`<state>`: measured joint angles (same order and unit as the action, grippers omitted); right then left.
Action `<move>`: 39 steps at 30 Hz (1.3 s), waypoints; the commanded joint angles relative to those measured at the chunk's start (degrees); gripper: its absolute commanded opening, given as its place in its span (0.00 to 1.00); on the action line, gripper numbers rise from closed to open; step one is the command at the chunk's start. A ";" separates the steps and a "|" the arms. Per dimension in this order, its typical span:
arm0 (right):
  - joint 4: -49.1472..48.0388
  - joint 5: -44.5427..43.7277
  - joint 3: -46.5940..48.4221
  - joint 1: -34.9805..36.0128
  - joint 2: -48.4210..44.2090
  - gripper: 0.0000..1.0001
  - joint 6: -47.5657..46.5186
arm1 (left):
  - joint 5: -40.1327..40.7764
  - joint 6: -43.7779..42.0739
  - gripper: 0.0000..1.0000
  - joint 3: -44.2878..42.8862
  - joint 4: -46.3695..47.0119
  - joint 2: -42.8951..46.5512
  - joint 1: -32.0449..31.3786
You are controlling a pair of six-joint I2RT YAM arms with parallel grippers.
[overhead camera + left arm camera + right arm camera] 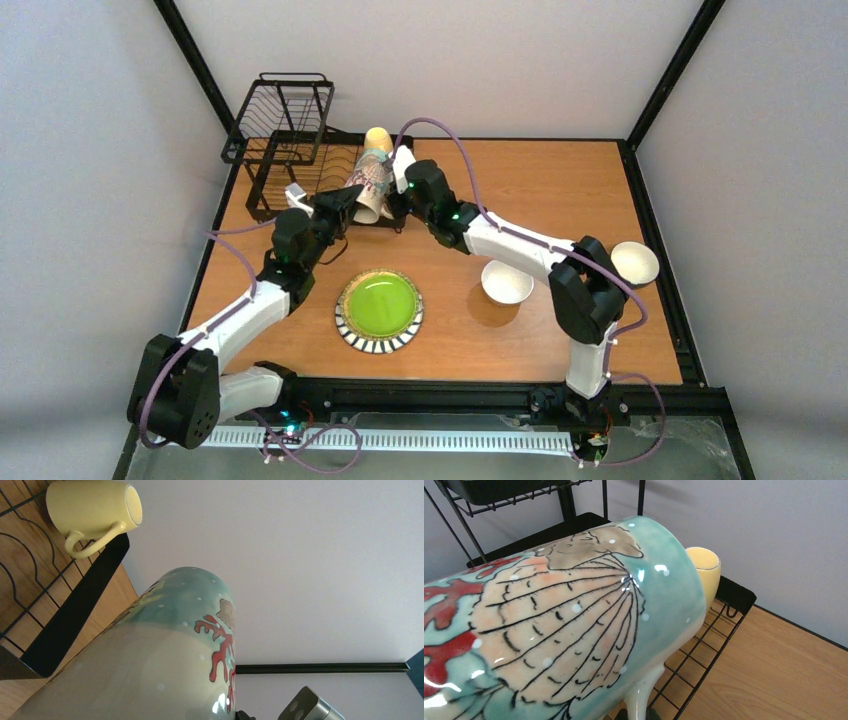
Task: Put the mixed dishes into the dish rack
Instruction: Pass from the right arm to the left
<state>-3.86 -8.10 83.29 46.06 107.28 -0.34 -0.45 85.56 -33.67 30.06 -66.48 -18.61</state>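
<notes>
The teal-banded cup (372,185), painted with a shell and red coral, hangs tilted over the near end of the black dish rack (290,150). My right gripper (400,190) is shut on its cream handle (644,695), with a dark fingertip on each side. My left gripper (345,205) is at the cup's left side. The cup's body (165,655) takes up the lower left and middle of that wrist view, and one dark fingertip is against its wall. A pale yellow mug (377,138) sits in the rack's far end. The lime-green plate (379,308) lies on the table.
Two cream-white bowls sit on the right of the table, one (506,282) by my right forearm and one (635,262) near the right edge. The rack's raised basket tier (285,110) stands at the far left corner, against the wall.
</notes>
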 commanded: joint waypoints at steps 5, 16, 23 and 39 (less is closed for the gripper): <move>-5.42 5.19 -1.44 3.68 -5.59 0.02 -0.02 | 4.39 2.66 0.17 2.25 9.13 -0.27 0.50; -5.98 4.02 -2.96 3.66 -6.45 0.02 -0.01 | 6.75 2.61 0.00 5.55 13.71 0.78 0.44; -6.43 1.22 -3.48 3.55 -7.22 0.19 2.13 | 8.01 -0.05 0.00 7.73 16.14 2.82 0.51; -2.85 5.32 -5.00 1.14 -13.71 0.79 4.86 | 5.31 -4.43 0.00 10.29 21.16 8.10 0.54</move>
<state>-8.14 -5.04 79.48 47.88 95.42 3.27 5.32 83.55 -21.34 40.69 -62.52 -18.26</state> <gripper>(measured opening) 0.745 0.105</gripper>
